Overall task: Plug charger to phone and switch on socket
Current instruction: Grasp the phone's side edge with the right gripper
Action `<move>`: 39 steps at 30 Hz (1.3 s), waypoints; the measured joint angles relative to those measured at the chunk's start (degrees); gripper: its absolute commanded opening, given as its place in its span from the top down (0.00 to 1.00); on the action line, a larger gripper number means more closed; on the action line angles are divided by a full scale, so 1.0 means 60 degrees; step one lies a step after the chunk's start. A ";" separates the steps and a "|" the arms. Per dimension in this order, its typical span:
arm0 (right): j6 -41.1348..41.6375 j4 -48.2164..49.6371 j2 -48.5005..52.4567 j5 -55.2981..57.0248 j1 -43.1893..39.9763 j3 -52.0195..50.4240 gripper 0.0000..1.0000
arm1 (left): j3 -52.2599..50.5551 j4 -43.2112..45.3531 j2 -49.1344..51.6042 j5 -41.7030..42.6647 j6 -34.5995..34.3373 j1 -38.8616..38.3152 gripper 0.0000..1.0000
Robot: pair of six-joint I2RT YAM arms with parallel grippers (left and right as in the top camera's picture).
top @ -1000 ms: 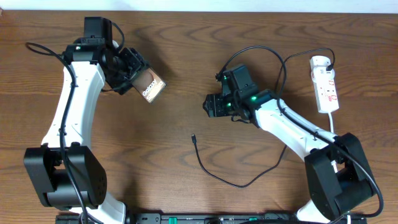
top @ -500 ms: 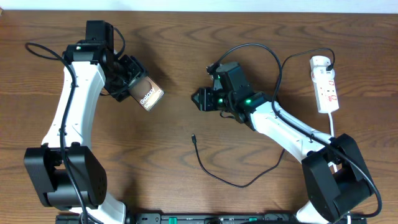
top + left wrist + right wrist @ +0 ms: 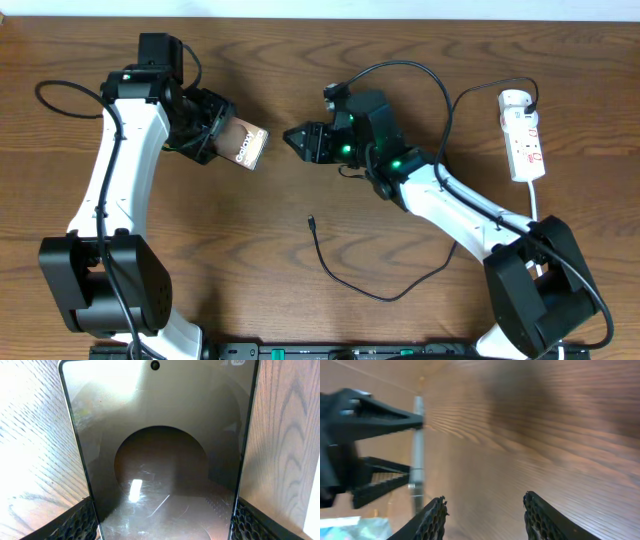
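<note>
The phone (image 3: 246, 148) is held off the table at the upper left, with my left gripper (image 3: 226, 140) shut on its long edges. In the left wrist view its glossy dark screen (image 3: 160, 460) fills the frame between the two pads (image 3: 75, 522). My right gripper (image 3: 298, 140) is open and empty, pointing left at the phone a short gap away. In the right wrist view (image 3: 485, 515) the phone (image 3: 417, 450) shows edge-on. The charger tip (image 3: 311, 222) lies loose on the table below, its cable (image 3: 372, 296) looping right. The socket (image 3: 524, 135) lies at the far right.
The black charger cable (image 3: 440, 85) passes under the right arm toward the socket's top end. A thick white cord (image 3: 535, 200) runs down from the strip. Both arm bases (image 3: 100, 285) stand at the table's front edge.
My right gripper has swung left and slightly up, from mid-table to just short of the phone. The left gripper turned the phone a little in place.
</note>
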 measured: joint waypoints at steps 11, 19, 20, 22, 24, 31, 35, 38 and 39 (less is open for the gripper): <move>0.0747 0.0339 0.0000 -0.0029 0.0419 0.0000 0.51 | 0.0000 0.0029 0.0000 0.0237 -0.0787 -0.0623 0.93; 0.0936 0.0393 0.0000 0.0157 0.0499 0.0000 0.54 | 0.0000 0.0091 0.0000 0.0528 -0.1013 -0.0718 0.93; 0.0940 0.0382 0.0000 0.0204 0.0503 0.0000 0.54 | 0.0000 0.0091 0.0000 0.0597 -0.1020 -0.0721 0.93; 0.0943 0.0350 0.0000 0.0386 0.0557 0.0000 0.56 | 0.0000 0.0109 0.0000 0.0736 -0.1045 -0.0732 0.93; 0.0984 0.0346 0.0000 0.0539 0.0674 0.0000 0.58 | 0.0000 0.0124 0.0000 0.0849 -0.1060 -0.0761 0.93; 0.1078 0.0270 0.0004 0.1231 0.1056 0.0000 0.66 | 0.0000 0.0124 0.0000 0.0922 -0.1100 -0.1133 0.93; 0.1115 0.0270 0.0004 0.1534 0.1067 0.0000 0.70 | 0.0000 0.0127 0.0000 0.0929 -0.1166 -0.1384 0.93; 0.1118 0.0270 0.0004 0.1647 0.1064 0.0000 0.73 | 0.0000 0.0127 0.0000 0.0958 -0.1177 -0.1526 0.93; 0.1115 0.0266 0.0004 0.1705 0.1067 0.0000 0.74 | 0.0000 0.0127 0.0000 0.0954 -0.1195 -0.1555 0.93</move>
